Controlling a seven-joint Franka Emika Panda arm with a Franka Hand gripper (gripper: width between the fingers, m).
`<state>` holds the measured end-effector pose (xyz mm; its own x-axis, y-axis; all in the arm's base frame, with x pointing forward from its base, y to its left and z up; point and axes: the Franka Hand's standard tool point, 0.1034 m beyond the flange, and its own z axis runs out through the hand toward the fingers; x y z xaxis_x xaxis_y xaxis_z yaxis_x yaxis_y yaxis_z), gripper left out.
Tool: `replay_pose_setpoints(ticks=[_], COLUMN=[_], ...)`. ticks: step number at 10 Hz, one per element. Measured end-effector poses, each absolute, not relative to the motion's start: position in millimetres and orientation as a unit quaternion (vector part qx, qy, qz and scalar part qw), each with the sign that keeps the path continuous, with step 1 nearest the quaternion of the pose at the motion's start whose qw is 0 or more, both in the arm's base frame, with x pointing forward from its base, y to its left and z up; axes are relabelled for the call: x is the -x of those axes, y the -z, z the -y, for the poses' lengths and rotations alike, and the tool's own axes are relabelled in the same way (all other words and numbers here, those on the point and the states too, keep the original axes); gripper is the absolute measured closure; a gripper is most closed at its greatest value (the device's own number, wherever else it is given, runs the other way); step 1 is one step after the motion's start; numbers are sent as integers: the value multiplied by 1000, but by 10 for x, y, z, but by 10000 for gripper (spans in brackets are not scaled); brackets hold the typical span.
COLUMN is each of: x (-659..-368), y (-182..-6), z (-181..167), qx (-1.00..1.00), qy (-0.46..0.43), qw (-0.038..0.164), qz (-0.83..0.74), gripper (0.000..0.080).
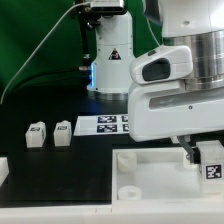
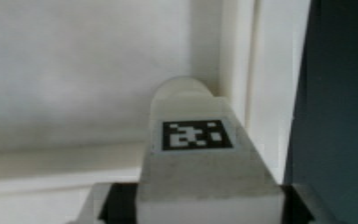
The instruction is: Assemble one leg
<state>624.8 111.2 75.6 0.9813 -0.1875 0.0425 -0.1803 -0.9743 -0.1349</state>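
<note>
Held in the end effector (image 1: 207,152): a small white plastic block-like leg with a square marker tag (image 1: 212,160), poised over the large white square tray-like part (image 1: 150,172). Away toward the exterior view's left, well apart on the black bench (image 1: 60,165): two matching legs (image 1: 37,134), side by side. Behind, between them and the end effector: the marker board (image 1: 104,124).

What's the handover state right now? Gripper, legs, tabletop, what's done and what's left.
Gripper: shut on a leg, held over the exterior view's right end of the white tabletop part.
The wrist view shows that leg, tag facing the camera, close to the part's inner wall; whether it is seated cannot be told.
Two spare legs lie on the table at the exterior view's left, beside the marker board.
Done: one leg picked and brought to the tabletop part.
Left: seat and fasten it in its corner hole, then release.
</note>
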Motion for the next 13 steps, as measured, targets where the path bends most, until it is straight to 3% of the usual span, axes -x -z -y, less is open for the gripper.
replay_pose_setpoints(ticks=[4, 6, 10, 11, 12, 13], x=[-6272, -6261, -6258, -6254, -6253, -6239], y=[-754, -748, -772, -769, -768, -751], z=[-1108, -1085, -1161, -1161, -1163, -1150], qx=[907, 809, 677, 678, 688, 728], qy=[-5, -29, -58, -58, -57, -50], qw=[56, 80, 72, 71, 72, 73], qz=[-417, -582, -730, -729, -720, -679], gripper=[509, 508, 508, 427, 427, 291])
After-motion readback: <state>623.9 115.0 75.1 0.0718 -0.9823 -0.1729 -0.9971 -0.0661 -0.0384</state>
